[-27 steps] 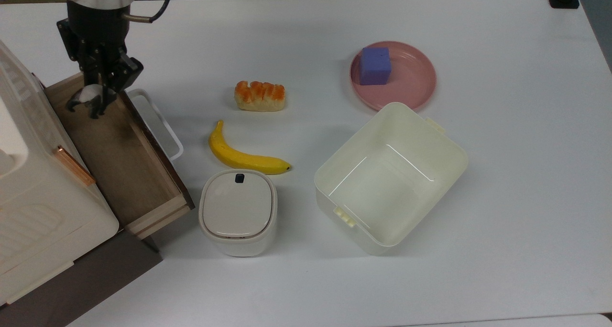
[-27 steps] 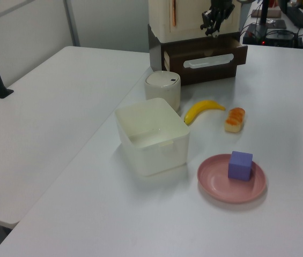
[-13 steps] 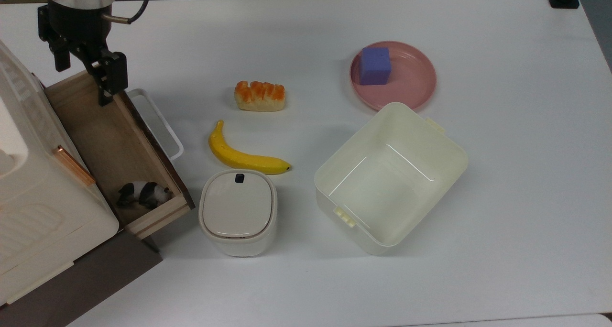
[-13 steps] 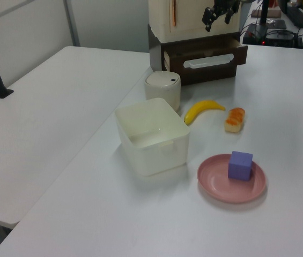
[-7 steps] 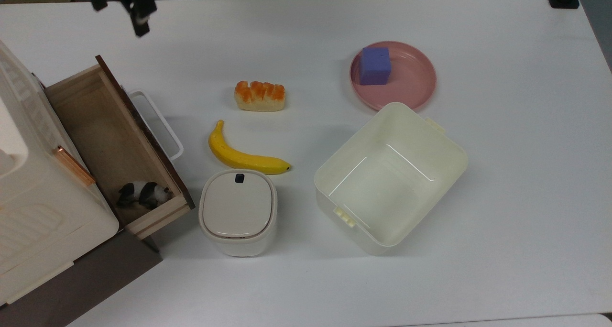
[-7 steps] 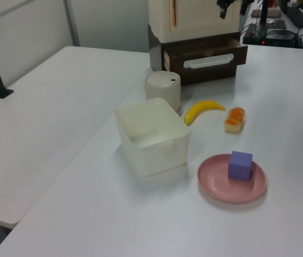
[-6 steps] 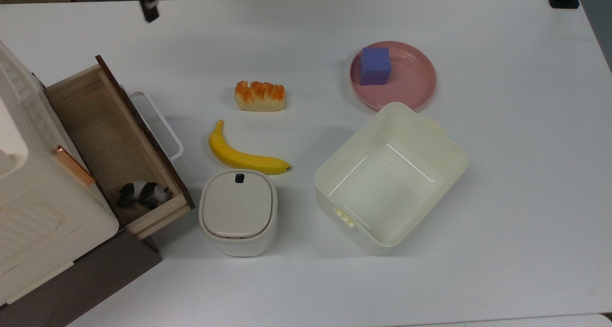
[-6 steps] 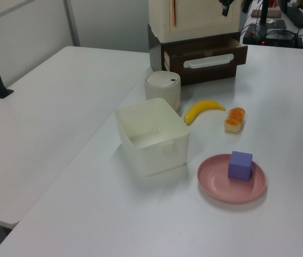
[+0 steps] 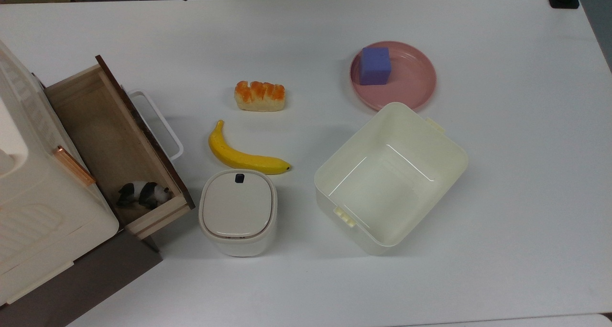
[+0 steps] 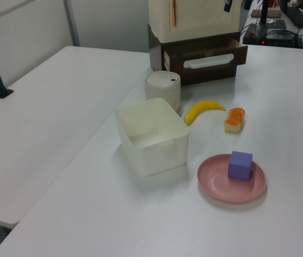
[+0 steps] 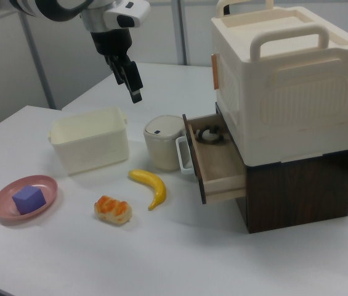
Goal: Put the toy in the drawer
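The toy (image 9: 143,194), a small black-and-white panda, lies on its side inside the open wooden drawer (image 9: 98,126), at the end nearest the top view's bottom. In the right view the toy (image 11: 209,134) sits deep in the drawer (image 11: 214,161), close to the cabinet. My gripper (image 11: 132,86) hangs high above the table, well clear of the drawer and over the cream tub (image 11: 90,145) in the right view. Its fingers are open with nothing between them. In the left view two dark fingertips show at the upper edge above the drawer's dark front (image 10: 205,53).
A banana (image 9: 244,157), a bread loaf (image 9: 259,96), a white lidded bin (image 9: 237,212) and the cream tub (image 9: 389,176) lie in front of the drawer. A pink plate (image 9: 411,81) holds a purple cube (image 9: 375,65). A cream handled box (image 11: 278,74) tops the cabinet.
The gripper let go of the toy over the drawer, then rose and drew away past the top view's upper edge. The toy now lies at the drawer's lower end.
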`<state>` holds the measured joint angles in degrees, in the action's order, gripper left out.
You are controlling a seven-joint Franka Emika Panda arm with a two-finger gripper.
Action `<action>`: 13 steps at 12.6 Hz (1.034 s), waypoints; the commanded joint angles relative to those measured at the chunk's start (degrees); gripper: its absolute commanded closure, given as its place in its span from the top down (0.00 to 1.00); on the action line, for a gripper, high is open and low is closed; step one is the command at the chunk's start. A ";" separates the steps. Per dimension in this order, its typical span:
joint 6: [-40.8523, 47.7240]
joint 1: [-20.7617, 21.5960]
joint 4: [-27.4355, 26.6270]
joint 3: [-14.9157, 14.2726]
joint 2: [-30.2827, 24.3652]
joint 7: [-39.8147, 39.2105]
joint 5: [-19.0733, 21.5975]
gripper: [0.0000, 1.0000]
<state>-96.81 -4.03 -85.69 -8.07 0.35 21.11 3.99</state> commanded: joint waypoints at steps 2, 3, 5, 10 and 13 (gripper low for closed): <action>-0.14 3.07 -1.41 -3.35 -1.67 -8.60 1.20 1.00; -0.31 3.33 -2.20 -2.48 -1.76 -10.72 1.20 1.00; -3.28 3.16 -6.23 1.02 -1.58 -11.36 0.24 1.00; -1.90 3.33 -8.27 1.74 -1.85 -21.38 -1.88 1.00; 2.50 3.42 -8.09 3.06 -1.67 -21.91 -1.88 1.00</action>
<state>-96.87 -1.19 -92.29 -5.92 0.22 0.21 2.80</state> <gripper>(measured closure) 0.000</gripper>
